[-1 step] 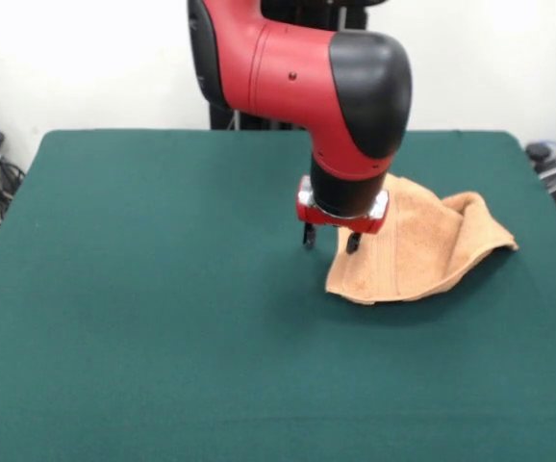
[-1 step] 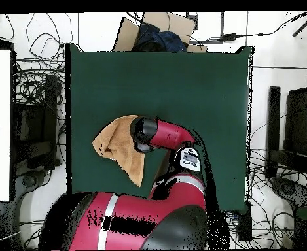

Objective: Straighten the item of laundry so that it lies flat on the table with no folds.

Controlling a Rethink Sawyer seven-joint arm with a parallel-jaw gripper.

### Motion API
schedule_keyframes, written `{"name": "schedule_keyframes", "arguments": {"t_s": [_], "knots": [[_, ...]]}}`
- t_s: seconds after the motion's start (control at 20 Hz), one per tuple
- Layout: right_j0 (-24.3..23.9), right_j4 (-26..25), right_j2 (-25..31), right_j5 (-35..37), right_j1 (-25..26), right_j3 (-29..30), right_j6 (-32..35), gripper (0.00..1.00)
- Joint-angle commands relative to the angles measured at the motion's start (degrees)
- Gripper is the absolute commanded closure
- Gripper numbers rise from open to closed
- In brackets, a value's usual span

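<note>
A: Where is the towel?

B: It sits on the green desk, toward the right side when you look from the front. It is bunched up, with one corner poking out to the right and a fold humped up in the middle.

A: What is the claw doing?

B: It hangs just at the left edge of the towel, low down near the cloth. Its two little fingers look a bit apart, and nothing is between them. So it is open and holding nothing.

A: Which step is this?

B: I think it is the part where it gets ready to grab an edge. The towel is not flat yet. Next it should pinch the near edge and pull it away from the bump.

A: Any words to read?

B: No, I can't see any writing or labels.
</note>
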Motion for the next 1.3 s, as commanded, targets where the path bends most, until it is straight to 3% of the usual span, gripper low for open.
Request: {"name": "schedule_keyframes", "arguments": {"t_s": [0.05,0.4,0.85,1.3], "knots": [[-1.1,2.0,2.6,-10.4,4.8,-0.7,13.3,0.0],[-0.5,2.3,2.3,-9.9,4.5,-0.5,13.9,0.0],[2.4,3.3,-1.0,7.7,3.2,-3.3,15.4,0.0],[3.1,3.2,-1.7,9.3,3.4,-3.1,15.6,0.0]]}}
